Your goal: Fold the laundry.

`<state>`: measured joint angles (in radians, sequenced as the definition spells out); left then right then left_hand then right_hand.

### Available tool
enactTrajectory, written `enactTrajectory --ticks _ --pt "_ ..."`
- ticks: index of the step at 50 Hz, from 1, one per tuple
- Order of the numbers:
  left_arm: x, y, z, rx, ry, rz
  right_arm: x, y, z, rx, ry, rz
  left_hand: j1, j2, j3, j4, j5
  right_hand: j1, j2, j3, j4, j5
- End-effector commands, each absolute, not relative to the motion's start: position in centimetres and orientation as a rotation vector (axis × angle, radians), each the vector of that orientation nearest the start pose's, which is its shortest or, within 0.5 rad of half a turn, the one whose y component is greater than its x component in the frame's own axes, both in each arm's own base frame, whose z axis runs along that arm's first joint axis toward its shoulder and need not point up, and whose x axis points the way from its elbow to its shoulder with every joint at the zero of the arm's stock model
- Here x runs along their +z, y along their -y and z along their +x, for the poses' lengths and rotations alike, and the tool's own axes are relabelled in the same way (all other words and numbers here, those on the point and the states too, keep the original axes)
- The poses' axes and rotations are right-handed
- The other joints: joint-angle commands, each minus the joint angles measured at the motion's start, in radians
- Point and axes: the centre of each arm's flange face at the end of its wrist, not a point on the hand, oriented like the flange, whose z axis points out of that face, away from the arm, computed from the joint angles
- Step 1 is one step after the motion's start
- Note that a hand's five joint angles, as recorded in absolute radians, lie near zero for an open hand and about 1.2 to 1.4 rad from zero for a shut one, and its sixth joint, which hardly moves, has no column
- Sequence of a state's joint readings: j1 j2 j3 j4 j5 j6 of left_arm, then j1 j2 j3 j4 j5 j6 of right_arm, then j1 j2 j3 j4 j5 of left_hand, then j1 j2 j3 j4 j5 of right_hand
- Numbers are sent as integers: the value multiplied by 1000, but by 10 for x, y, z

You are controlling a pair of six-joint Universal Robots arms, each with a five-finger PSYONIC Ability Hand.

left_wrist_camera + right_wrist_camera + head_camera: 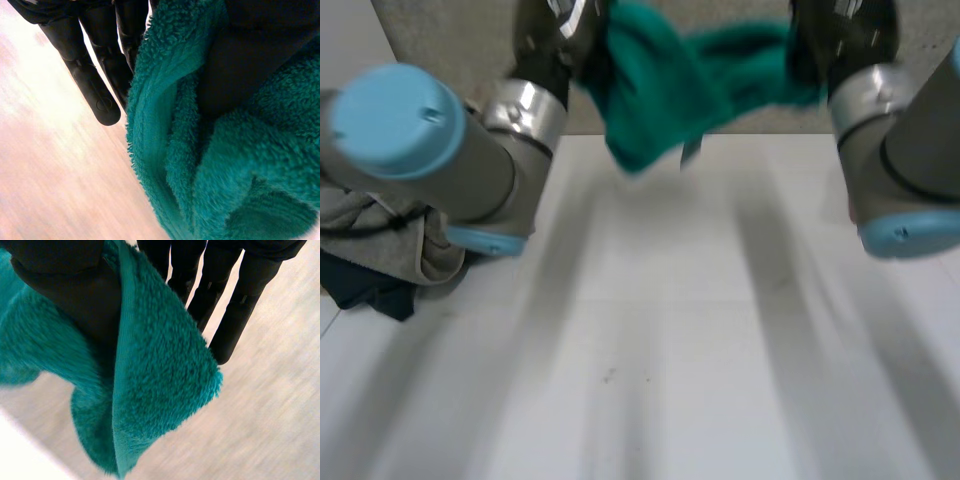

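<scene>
Above table [650, 350], towel [665, 85] between raised hands [555, 35] [830, 40]

Bright in places, not all over. Strong white glare on the table [30, 100] beside the fingers of the left hand [95, 92]. Duller light past the fingers of the right hand [232, 320]. Dark deep inside the towel [165, 150] folds close to the fingers.

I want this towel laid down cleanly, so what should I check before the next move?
1. Grip of left hand on green towel: ok, pinched.
2. Grip of right hand on the towel: ok, pinched.
3. Towel stretched flat between the hands: not ok, it hangs bunched.
4. Bare stretch of white table to lay it on: ok.
5. Spare clothes pile out of the way: ok, beside the left arm.
6. Hands at matching corners: cannot tell.
</scene>
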<state>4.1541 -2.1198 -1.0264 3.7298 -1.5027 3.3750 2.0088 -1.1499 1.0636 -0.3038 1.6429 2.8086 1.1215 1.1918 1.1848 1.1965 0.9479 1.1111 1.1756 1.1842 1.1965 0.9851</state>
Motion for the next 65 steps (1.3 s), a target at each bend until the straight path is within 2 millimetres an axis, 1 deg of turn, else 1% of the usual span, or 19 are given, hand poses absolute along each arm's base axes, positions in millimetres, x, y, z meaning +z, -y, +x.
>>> enactTrajectory --ticks 1,5,9,11,15,22,24,29,32,37,40,43,45,49,52,53,59,61,65 --pt "342 297 -349 -3072 -1394 731 379 331 299 -2806 -1446 -561 275 204 211 200 274 285 221 212 200 237" --pt "300 286 -345 -2949 -1563 822 352 328 303 -2724 -1564 -649 275 204 211 200 274 285 221 212 200 237" --pt "249 271 -337 -2763 -1708 955 307 329 304 -2591 -1751 -765 275 204 211 200 274 285 221 212 200 237" --pt "221 261 -331 -2645 -1755 1060 275 326 303 -2476 -1888 -854 275 204 211 200 274 285 221 212 200 237" --pt "187 241 -321 -2477 -1801 1209 230 316 295 -2275 -2091 -985 155 85 92 80 154 285 221 212 200 237" --pt "176 213 -299 -2287 -1830 1325 182 290 285 -2041 -2228 -1142 -218 -288 -281 -293 -219 285 221 212 200 237" --pt "179 203 -290 -2215 -1883 1351 176 285 284 -2003 -2222 -1178 -362 -432 -425 -436 -362 285 221 212 200 237" --pt "201 187 -278 -2129 -1979 1373 167 275 284 -1937 -2200 -1233 -482 -552 -545 -557 -483 285 221 212 200 237" --pt "225 182 -275 -2149 -1985 1357 172 273 284 -1948 -2181 -1233 -550 -620 -613 -625 -551 285 221 212 200 237" --pt "263 189 -276 -2283 -1969 1247 205 269 286 -2057 -2054 -1212 -740 -811 -804 -815 -741 285 221 212 200 237" --pt "286 207 -274 -2389 -1969 1109 223 262 288 -2112 -1950 -1214 -905 -975 -968 -980 -906 285 221 212 200 237" --pt "301 229 -275 -2475 -2002 987 253 246 289 -2192 -1792 -1214 -940 -1011 -1004 -1015 -941 285 221 212 200 237" --pt "294 248 -283 -2483 -2074 957 275 231 288 -2236 -1690 -1216 -943 -1014 -1007 -1018 -944 285 221 212 200 237" --pt "283 280 -296 -2477 -2136 925 298 211 284 -2285 -1577 -1211 -943 -1014 -1006 -1018 -944 285 221 212 200 237" --pt "262 297 -306 -2430 -2190 947 315 195 281 -2321 -1493 -1202 -943 -1014 -1007 -1018 -944 285 221 212 200 237" --pt "247 305 -313 -2397 -2231 989 319 191 281 -2327 -1472 -1201 -943 -1014 -1007 -1018 -944 285 221 212 200 237" --pt "193 316 -334 -2282 -2406 1239 345 162 276 -2372 -1324 -1198 -943 -1014 -1007 -1018 -944 285 221 212 200 237" --pt "170 311 -342 -2207 -2509 1336 353 156 274 -2391 -1276 -1197 -932 -1002 -995 -1007 -933 285 221 212 200 237" --pt "148 294 -348 -2050 -2700 1463 358 156 271 -2407 -1254 -1196 -888 -958 -951 -963 -888 285 221 212 200 237"
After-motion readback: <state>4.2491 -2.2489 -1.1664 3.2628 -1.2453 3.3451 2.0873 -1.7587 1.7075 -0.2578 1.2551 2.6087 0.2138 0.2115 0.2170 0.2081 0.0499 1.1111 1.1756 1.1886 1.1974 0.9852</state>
